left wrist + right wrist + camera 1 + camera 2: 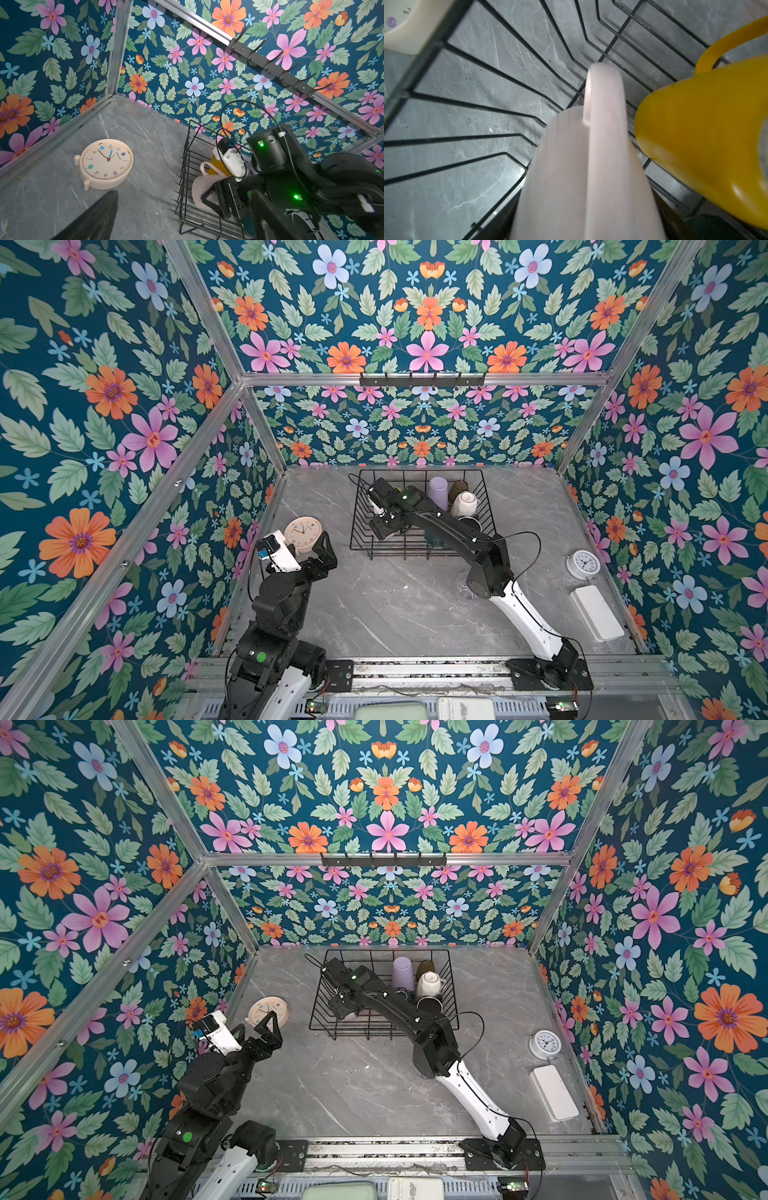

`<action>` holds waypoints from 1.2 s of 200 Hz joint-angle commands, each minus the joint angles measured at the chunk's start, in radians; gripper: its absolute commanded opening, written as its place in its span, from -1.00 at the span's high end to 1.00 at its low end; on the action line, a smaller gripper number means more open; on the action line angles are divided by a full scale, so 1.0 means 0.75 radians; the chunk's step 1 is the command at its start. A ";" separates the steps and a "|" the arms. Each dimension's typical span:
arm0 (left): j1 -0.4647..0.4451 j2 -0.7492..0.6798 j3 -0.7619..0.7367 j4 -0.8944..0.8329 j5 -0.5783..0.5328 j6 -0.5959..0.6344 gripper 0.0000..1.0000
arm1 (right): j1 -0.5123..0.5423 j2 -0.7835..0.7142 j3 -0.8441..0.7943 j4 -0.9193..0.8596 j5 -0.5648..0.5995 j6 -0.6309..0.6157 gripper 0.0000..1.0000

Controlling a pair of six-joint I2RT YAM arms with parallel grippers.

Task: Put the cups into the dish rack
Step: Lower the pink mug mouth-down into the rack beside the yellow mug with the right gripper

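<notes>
Pink glaze fills my right wrist view: the pale-pink mug lies lengthwise in the right pincer, handle uppermost. From the left wrist view I judge the jaws closed round its body, low inside the dish rack. Just beside the pincer leans the yellow mug, equally smooth and rounded. If I let go carelessly, slick ceramic could roll on the thin black wires and knock it, or the looped handle could snag a wire. Further along the rack sit the lilac tumbler and white mug. Behind the pincer, under its own arm, the clear glass waits on the marbled grey worktop; a careless pull-back could topple it. Well apart, the left pincer hangs wide open.
</notes>
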 commanded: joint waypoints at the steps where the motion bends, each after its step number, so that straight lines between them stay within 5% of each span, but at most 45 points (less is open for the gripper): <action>1: 0.000 -0.002 0.007 0.008 0.005 -0.010 -0.99 | 0.003 0.009 0.026 -0.009 0.015 -0.016 0.72; 17: 0.001 -0.002 0.008 0.008 0.010 -0.013 -0.99 | 0.002 0.023 0.036 -0.016 0.014 -0.017 0.57; 54: 0.002 0.004 0.008 0.015 0.011 -0.014 -0.99 | 0.002 0.024 0.033 -0.023 -0.002 -0.021 -0.16; 84: 0.000 0.009 0.008 0.019 0.017 -0.012 -0.99 | 0.003 0.024 0.033 -0.019 -0.019 -0.027 -0.44; 240: 0.000 -0.022 0.006 0.000 0.016 -0.002 -0.99 | 0.003 0.013 0.025 -0.007 -0.054 -0.025 -0.73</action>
